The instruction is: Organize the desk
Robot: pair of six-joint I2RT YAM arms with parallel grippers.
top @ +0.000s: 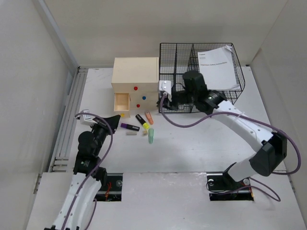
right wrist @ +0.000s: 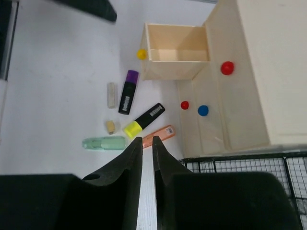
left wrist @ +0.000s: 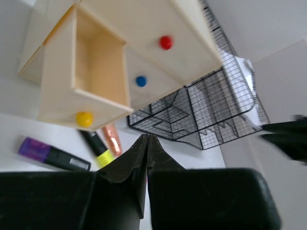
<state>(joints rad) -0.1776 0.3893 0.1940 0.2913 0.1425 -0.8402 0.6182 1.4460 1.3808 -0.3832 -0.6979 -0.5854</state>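
Observation:
The white desk [top: 192,143] carries a loose cluster of highlighters: purple [top: 129,126], yellow-capped black [top: 142,121], orange [top: 149,118] and pale green [top: 151,136]. Beside them lie a small tan eraser [top: 144,133] and a clear cap [top: 131,132]. My left gripper [top: 115,119] hangs shut and empty just left of the purple highlighter [left wrist: 53,154]. My right gripper [top: 164,101] hovers at the rack's front left corner, above the orange highlighter [right wrist: 157,135]. Its jaws stand only a thin slit apart, with nothing seen between them.
A cream drawer box [top: 135,76] stands at the back, its yellow-knobbed drawer [top: 121,101] pulled open and empty. A black wire-mesh rack [top: 201,91] to its right holds a paper sheet [top: 218,67]. A ribbed metal rail [top: 67,120] runs along the left edge.

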